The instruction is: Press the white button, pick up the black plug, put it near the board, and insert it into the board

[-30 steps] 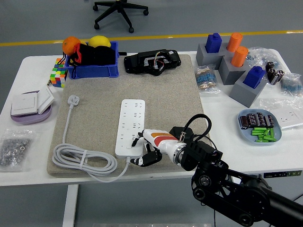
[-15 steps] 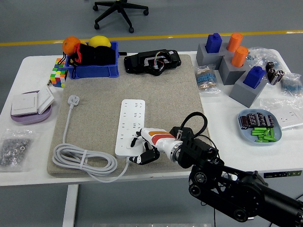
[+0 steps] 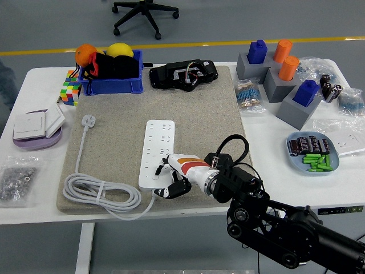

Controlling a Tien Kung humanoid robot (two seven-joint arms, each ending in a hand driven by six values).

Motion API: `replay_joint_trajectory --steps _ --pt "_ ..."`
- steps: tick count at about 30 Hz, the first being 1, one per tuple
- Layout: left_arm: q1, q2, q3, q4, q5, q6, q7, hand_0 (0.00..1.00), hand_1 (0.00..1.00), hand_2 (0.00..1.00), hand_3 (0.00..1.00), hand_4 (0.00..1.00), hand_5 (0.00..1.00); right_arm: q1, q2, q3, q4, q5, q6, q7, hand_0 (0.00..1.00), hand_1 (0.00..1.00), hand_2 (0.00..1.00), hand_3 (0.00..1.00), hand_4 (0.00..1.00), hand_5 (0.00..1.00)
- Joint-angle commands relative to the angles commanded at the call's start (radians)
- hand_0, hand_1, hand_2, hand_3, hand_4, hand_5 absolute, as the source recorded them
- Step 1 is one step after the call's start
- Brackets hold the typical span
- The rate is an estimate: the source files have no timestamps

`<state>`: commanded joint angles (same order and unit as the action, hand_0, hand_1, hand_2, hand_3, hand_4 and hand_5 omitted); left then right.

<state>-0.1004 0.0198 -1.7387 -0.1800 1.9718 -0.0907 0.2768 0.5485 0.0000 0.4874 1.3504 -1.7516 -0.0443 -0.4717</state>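
The white power strip (image 3: 160, 149) lies lengthwise in the middle of the beige mat (image 3: 114, 142). Its white cable (image 3: 102, 197) is coiled at the mat's near left and ends in a white plug (image 3: 88, 120). My right hand (image 3: 165, 178) comes in from the lower right and sits at the strip's near end. Its fingers are curled and hold nothing, and one black fingertip (image 3: 160, 168) rests on the strip's near end, where the hand covers the surface. A black plug-like unit with wires (image 3: 183, 75) lies at the mat's far edge, well away from the hand.
A blue bin (image 3: 111, 85) with fruit and black items stands far left beside a colour cube (image 3: 69, 91). White switch plates on a purple dish (image 3: 34, 128) and a bag of screws (image 3: 17, 180) lie left. Grey blocks with pegs (image 3: 279, 74) and a blue dish (image 3: 313, 153) stand right.
My right hand has slid a little to the left, further over the near end of the power strip. Nothing else on the table has moved.
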Motion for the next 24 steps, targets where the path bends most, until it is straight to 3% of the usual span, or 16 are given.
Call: replay_joint_trajectory --steps 13,24 --pt "0.000 -0.001 0.000 0.000 0.003 0.000 0.000 0.623 0.628 0.635 0.690 0.539 0.404 0.005 0.000 -0.022 -0.064 0.015 -0.009 0.024 0.002 0.010 0.154 0.639 0.824 0.355" --pt "-0.001 -0.002 -0.004 0.000 0.008 0.001 0.000 0.623 0.629 0.635 0.688 0.538 0.401 -0.006 0.000 0.053 0.069 -0.018 0.002 0.012 0.002 0.010 0.153 0.639 0.821 0.353"
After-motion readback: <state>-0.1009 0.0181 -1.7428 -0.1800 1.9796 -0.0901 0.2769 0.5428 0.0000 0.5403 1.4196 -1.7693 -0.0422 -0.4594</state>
